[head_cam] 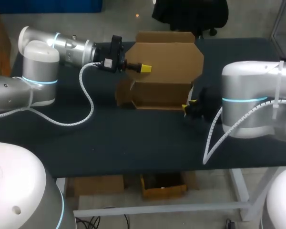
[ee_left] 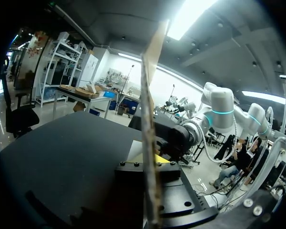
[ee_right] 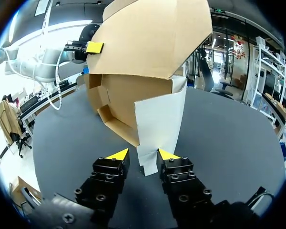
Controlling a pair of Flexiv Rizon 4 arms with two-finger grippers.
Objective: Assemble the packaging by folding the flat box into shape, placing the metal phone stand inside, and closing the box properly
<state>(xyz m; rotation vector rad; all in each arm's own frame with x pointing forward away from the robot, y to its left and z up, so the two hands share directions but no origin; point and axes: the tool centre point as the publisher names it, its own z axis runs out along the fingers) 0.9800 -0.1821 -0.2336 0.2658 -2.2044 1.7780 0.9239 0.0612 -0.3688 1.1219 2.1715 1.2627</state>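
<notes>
right gripper (head_cam: 189, 107) half behind right arm (head_cam: 252, 95) | box (ee_left: 148, 95) hides one left gripper (ee_left: 150, 160) tip

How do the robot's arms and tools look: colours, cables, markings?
The left arm and right arm are rounded, silver-white, with glowing cyan rings at the joints. A white spiral hose runs along each. The left tool and right tool are black with yellow tips.

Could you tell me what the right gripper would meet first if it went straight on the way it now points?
Most likely the pale flap of the cardboard box, which stands just ahead of the right gripper, in line with the gap between its open fingers; how near is unclear.
</notes>
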